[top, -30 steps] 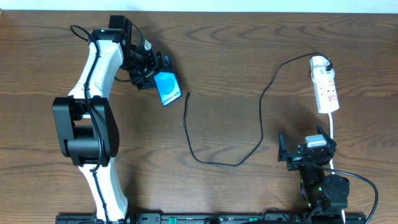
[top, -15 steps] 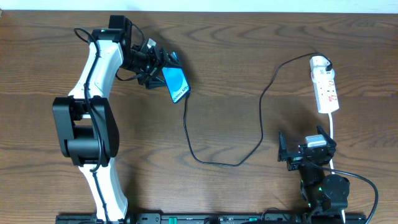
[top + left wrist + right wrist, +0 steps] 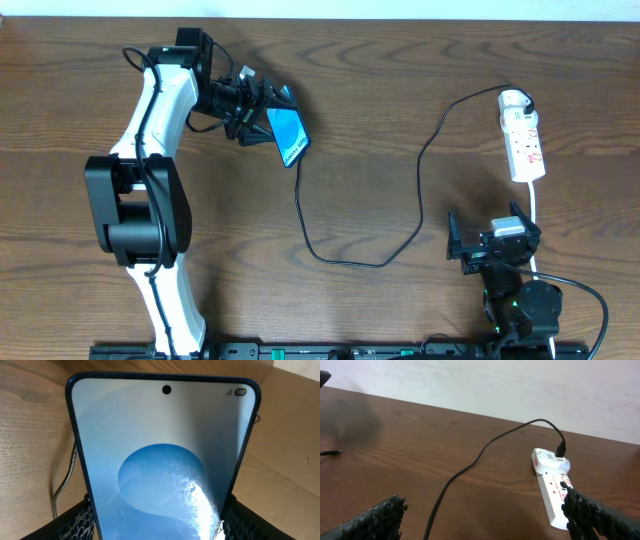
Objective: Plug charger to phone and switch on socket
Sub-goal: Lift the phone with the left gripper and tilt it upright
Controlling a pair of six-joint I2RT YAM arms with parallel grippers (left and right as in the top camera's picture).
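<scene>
My left gripper (image 3: 272,118) is shut on the phone (image 3: 288,135), holding it by its long edges and tilted above the table at the back left. In the left wrist view the lit blue screen of the phone (image 3: 165,460) fills the frame between my fingers (image 3: 80,520). The charger (image 3: 350,263), a thin black cable, loops across the table from its plug tip (image 3: 302,153), just below the phone, to the white adapter (image 3: 513,100) in the socket (image 3: 525,145). My right gripper (image 3: 485,222) stands open near the front right, short of the socket (image 3: 555,495).
The socket's white cord (image 3: 534,215) runs toward the front past my right gripper. The charger cable (image 3: 470,467) crosses the table ahead of the right fingers. A pale wall (image 3: 520,385) stands behind the table's far edge.
The left gripper has carried the phone a little right and away, and turned it more on edge, so it now hangs beside the cable's plug tip. The right arm has not moved.
</scene>
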